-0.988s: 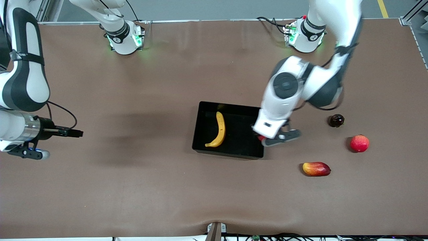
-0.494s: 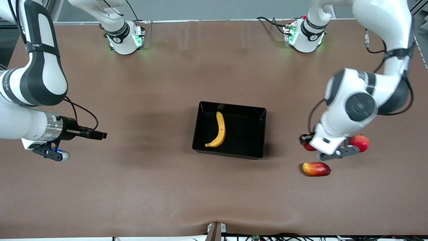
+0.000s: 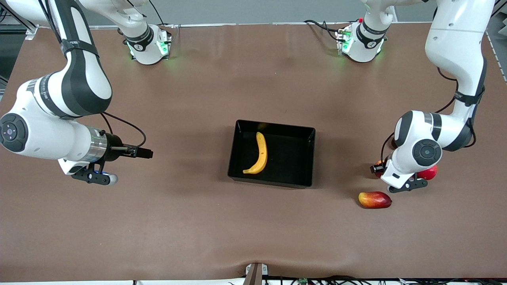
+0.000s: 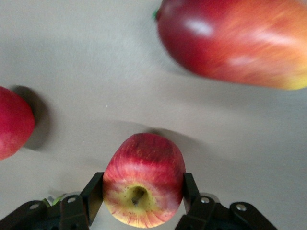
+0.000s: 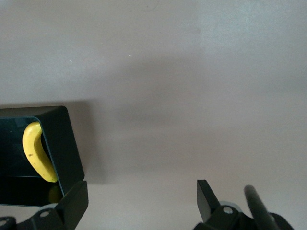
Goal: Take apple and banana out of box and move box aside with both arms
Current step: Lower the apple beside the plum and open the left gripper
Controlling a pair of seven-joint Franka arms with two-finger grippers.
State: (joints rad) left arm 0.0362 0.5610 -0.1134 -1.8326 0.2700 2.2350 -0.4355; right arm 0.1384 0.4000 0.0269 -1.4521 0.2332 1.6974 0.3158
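Note:
The black box [image 3: 291, 160] sits mid-table with the yellow banana [image 3: 259, 153] lying in it. My left gripper [image 3: 379, 168] is at the left arm's end of the table, just above the surface, beside the box. It is shut on the small red apple [image 4: 144, 172], whose yellowish stem dimple faces the wrist camera; only a sliver of the apple [image 3: 377, 164] shows in the front view. My right gripper [image 3: 138, 152] is open and empty over bare table toward the right arm's end. Its wrist view shows the box wall [image 5: 60, 141] and the banana [image 5: 36, 158].
An oval red-and-yellow mango [image 3: 374, 200] lies nearer the front camera than the left gripper, and shows in the left wrist view [image 4: 230, 43]. A larger evenly red fruit [image 3: 431, 173] lies beside the gripper, partly hidden by the wrist, and shows in the left wrist view [image 4: 12, 122].
My left gripper has carried the apple from the box's rim toward the left arm's end of the table, down beside the mango. My right arm has moved toward the box.

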